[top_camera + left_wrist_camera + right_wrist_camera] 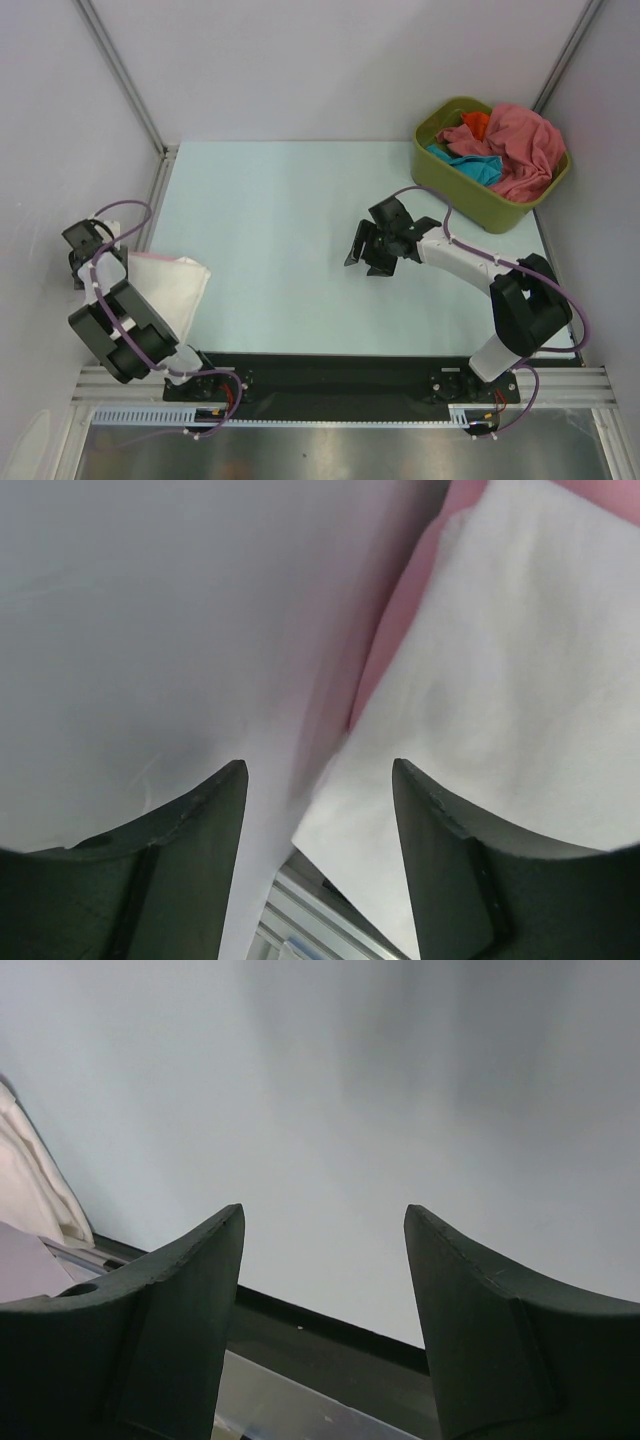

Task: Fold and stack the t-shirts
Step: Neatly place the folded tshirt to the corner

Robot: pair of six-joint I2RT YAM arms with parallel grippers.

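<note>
A folded white t-shirt lies at the table's left edge, with a light pink t-shirt showing as a thin strip under its far side. My left gripper hangs beside that stack by the left wall. In the left wrist view this gripper is open with nothing between its fingers, and the white t-shirt and the pink one lie beyond them. My right gripper hovers over the bare middle of the table. It is open and holds nothing.
An olive-green tub stands at the back right, holding a rose-red t-shirt, a teal one and an orange one. White walls close in the left, back and right sides. A black rail runs along the near edge.
</note>
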